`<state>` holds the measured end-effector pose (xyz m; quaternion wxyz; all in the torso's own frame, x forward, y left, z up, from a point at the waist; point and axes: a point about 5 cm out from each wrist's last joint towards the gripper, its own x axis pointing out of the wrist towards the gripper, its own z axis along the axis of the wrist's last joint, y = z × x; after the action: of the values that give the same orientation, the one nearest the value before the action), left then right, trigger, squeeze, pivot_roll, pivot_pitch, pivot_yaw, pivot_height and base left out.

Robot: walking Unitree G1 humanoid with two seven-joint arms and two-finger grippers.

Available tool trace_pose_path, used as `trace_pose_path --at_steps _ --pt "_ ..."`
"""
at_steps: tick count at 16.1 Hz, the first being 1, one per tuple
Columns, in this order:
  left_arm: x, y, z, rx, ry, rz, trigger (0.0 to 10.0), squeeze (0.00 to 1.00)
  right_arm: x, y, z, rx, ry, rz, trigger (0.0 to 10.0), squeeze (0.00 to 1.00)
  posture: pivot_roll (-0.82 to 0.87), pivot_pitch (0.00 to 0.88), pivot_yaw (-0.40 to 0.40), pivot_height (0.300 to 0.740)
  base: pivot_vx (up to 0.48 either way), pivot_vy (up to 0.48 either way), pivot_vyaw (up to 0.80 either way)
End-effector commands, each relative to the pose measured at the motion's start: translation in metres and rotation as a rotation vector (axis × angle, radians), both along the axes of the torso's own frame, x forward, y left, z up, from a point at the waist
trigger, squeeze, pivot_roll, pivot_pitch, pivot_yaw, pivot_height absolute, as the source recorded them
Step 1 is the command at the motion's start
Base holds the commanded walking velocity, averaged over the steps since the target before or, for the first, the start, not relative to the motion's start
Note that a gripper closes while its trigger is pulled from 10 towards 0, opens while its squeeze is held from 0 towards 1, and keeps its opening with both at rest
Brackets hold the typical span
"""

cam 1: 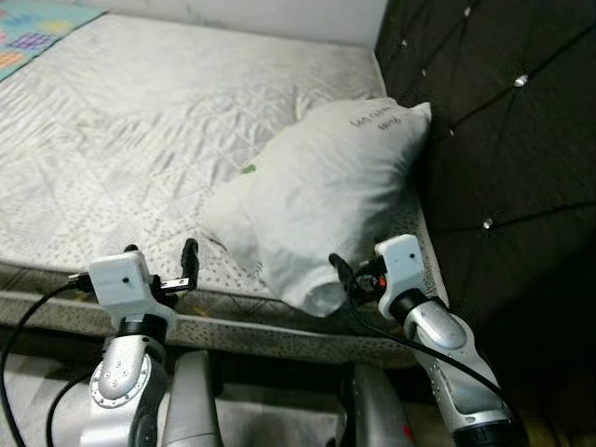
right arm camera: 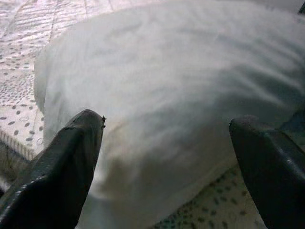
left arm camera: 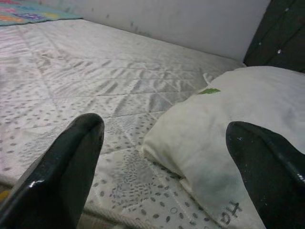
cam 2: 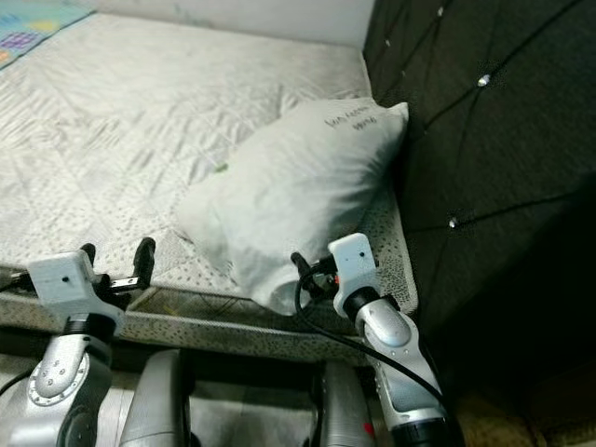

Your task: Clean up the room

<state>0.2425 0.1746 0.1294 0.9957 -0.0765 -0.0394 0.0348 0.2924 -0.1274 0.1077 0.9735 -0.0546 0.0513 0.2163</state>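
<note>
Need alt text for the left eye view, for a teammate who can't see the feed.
A plump white fabric pillow lies on a bare white quilted mattress, against the dark tufted headboard. The open right gripper is at the pillow's near corner; the open left gripper hovers at the mattress edge.

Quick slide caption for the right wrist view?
Right gripper, jaws open, faces the white pillow on the mattress.
</note>
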Motion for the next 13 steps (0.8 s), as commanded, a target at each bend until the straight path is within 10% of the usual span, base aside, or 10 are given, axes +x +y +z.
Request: trace_pose_path --at_steps 1,7,13 --pt "0.002 -0.004 0.002 0.009 -0.001 -0.012 10.0 0.00 0.001 0.001 0.004 0.010 0.016 0.029 10.0 0.00 0.04 0.084 -0.079 0.532 0.000 0.000 0.00" --pt "0.003 -0.006 0.004 0.024 -0.007 -0.036 10.0 0.00 -0.001 0.017 0.005 0.129 0.148 0.141 10.0 0.00 0.04 0.094 -0.073 0.532 0.000 0.000 0.00" --pt "0.003 -0.006 0.006 0.028 -0.011 -0.042 10.0 0.00 0.003 0.027 -0.012 0.029 0.332 0.030 10.0 0.00 0.05 0.088 -0.068 0.532 0.000 0.000 0.00"
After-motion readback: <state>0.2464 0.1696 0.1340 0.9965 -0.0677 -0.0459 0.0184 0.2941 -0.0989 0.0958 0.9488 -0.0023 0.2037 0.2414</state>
